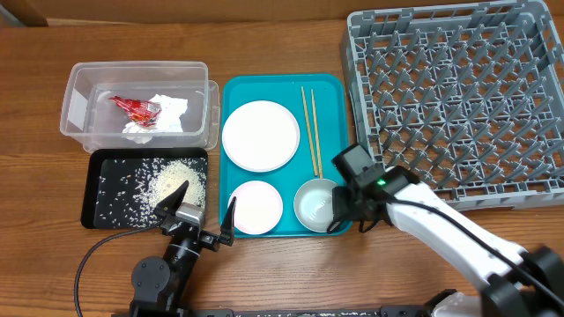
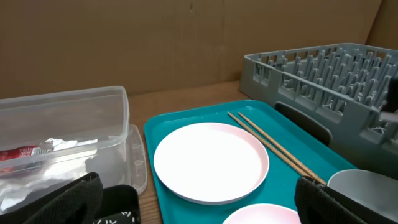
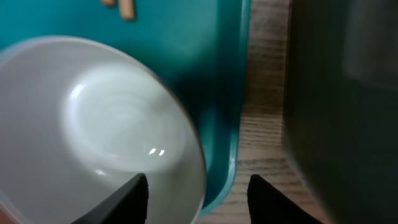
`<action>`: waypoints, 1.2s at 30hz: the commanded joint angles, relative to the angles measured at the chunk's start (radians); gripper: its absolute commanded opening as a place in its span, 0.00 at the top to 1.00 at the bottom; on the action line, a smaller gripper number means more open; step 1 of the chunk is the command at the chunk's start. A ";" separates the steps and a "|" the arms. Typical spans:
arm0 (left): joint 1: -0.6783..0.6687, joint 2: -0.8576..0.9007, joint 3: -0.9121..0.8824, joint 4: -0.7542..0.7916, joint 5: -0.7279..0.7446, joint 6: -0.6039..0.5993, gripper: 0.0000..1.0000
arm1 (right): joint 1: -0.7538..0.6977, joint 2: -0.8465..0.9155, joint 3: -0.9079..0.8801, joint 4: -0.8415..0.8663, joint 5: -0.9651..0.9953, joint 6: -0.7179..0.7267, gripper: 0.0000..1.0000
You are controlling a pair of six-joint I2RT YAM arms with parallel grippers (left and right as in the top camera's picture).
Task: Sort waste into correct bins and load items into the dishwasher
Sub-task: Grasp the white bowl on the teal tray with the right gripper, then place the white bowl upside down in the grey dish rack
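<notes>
The clear tub (image 1: 79,97) holds the red sauce packet (image 1: 134,108) and the white napkin (image 1: 167,114). The black tray (image 1: 97,180) holds loose rice (image 1: 172,180). The large plate (image 1: 260,134), the smaller pale bowl (image 1: 256,207), the light grey bowl (image 1: 315,202) and the chopsticks (image 1: 310,128) lie on a teal tray (image 1: 335,88). The grey dish rack (image 1: 458,97) is empty. My left gripper (image 1: 204,213) is open and empty between the black tray and the teal tray. My right gripper (image 3: 199,199) is open, straddling the light grey bowl's (image 3: 93,124) right rim. No tiny cup shows.
In the left wrist view the plate (image 2: 211,160), chopsticks (image 2: 273,146), tub (image 2: 68,124) and rack (image 2: 323,74) lie ahead, with a cardboard wall behind. The rack stands just right of the teal tray's edge (image 3: 233,155).
</notes>
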 commanded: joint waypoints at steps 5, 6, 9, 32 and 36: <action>0.006 -0.011 -0.004 0.001 0.016 0.012 0.00 | 0.002 0.056 0.003 0.029 0.031 0.011 0.96; 0.006 -0.011 -0.004 0.001 0.016 0.012 0.00 | 0.002 0.043 0.010 0.020 0.034 0.011 0.96; 0.006 -0.011 -0.004 0.001 0.016 0.012 0.00 | 0.002 -0.031 0.044 -0.018 0.045 0.001 0.96; 0.006 -0.011 -0.004 0.001 0.016 0.012 0.00 | -0.391 -0.246 0.189 0.068 0.908 -0.009 0.96; 0.006 -0.011 -0.004 0.001 0.016 0.012 0.00 | -0.411 -0.146 0.189 0.125 1.062 -0.112 0.96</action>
